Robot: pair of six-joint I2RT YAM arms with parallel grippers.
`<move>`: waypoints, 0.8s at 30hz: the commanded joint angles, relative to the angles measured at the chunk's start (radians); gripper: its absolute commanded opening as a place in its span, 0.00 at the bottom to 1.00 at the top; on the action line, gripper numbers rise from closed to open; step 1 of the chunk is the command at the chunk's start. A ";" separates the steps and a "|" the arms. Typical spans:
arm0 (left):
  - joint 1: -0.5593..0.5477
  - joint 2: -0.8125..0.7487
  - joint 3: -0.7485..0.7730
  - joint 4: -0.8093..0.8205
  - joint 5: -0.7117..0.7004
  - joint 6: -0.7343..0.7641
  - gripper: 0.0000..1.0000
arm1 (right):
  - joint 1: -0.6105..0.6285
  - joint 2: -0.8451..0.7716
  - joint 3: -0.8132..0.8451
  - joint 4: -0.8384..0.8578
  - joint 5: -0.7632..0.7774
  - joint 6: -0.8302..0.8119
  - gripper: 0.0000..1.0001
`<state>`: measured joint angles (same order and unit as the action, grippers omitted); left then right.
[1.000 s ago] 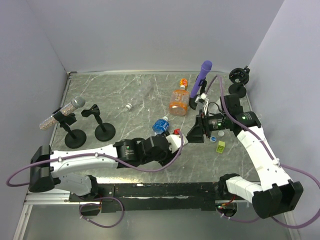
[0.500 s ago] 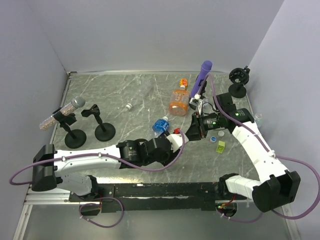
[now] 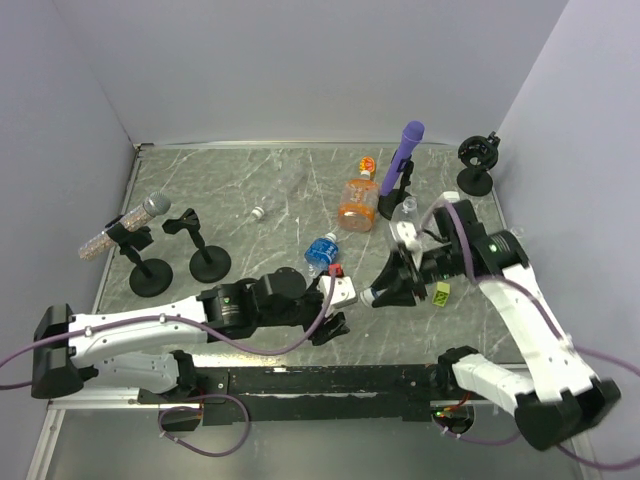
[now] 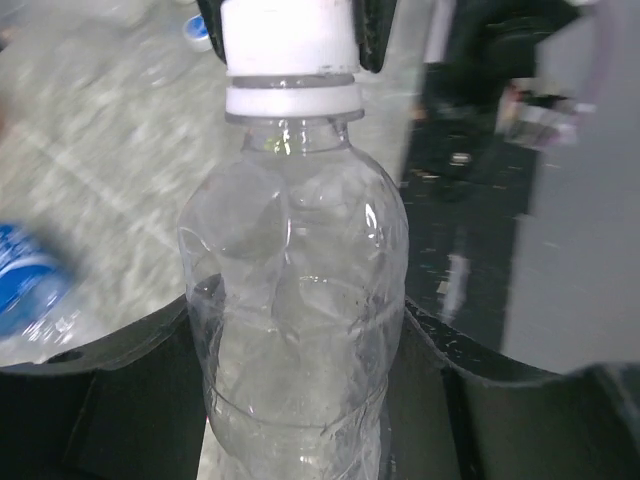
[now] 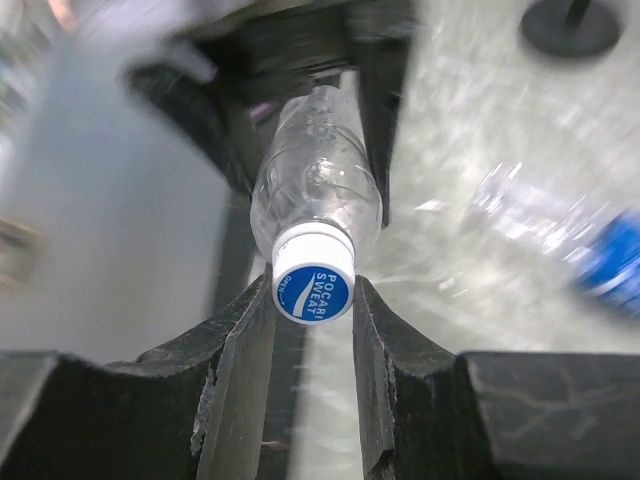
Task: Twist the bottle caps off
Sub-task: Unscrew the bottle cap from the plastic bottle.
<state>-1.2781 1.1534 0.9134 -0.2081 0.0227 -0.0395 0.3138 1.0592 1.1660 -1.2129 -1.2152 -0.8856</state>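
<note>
Bottle cap, right wrist view: white-sided with a blue printed top (image 5: 313, 285), facing the camera, screwed on the neck of the clear bottle (image 5: 316, 185).
Right gripper, right wrist view: its fingers pinch the bottle cap (image 5: 313, 300) from the left and right, touching it.
Left gripper, right wrist view: blurred (image 5: 312, 120); its dark fingers (image 5: 372, 110) flank the clear bottle's body beyond the cap.
Clear bottle, left wrist view: plain and see-through, it fills the middle with its neck pointing away.
Left gripper, left wrist view: two dark fingers are clamped on the lower body, one on each side.
Cap, left wrist view: at the top edge, with the right gripper's dark fingers against its sides.
Grippers, top view: tip to tip near the middle of the table (image 3: 250, 180), toward its near side. The clear bottle between them is mostly hidden.
Blue-labelled bottle, top view: it lies just beyond the left gripper (image 3: 320, 250).
Orange bottle, top view: farther back (image 3: 357, 200), beside the purple stick (image 3: 404, 150).
Yellow-green block, top view: just right of the right gripper (image 3: 441, 293).
Stands, top view: two black ones (image 3: 150, 272), close together at the left.
</note>
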 commanded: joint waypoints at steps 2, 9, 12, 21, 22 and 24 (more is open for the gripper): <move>0.033 -0.070 -0.016 0.009 0.244 0.027 0.28 | 0.042 -0.120 -0.039 0.107 0.051 -0.299 0.09; 0.033 -0.100 -0.048 -0.008 0.109 0.015 0.24 | 0.044 -0.094 0.002 0.175 0.046 0.006 0.35; 0.033 -0.096 -0.054 -0.008 0.053 -0.010 0.22 | 0.044 -0.117 -0.014 0.228 0.057 0.137 0.73; -0.026 -0.078 -0.044 -0.063 -0.211 -0.033 0.21 | -0.136 -0.169 -0.041 0.341 0.037 0.439 0.99; -0.039 -0.070 -0.039 -0.066 -0.243 -0.034 0.21 | -0.156 -0.174 -0.064 0.372 0.026 0.473 0.99; -0.072 -0.046 -0.027 -0.077 -0.320 -0.046 0.21 | -0.183 -0.191 -0.112 0.435 0.022 0.536 0.99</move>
<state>-1.3014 1.0840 0.8577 -0.2779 -0.1215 -0.0513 0.1879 0.8948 1.1202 -0.9157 -1.1553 -0.5301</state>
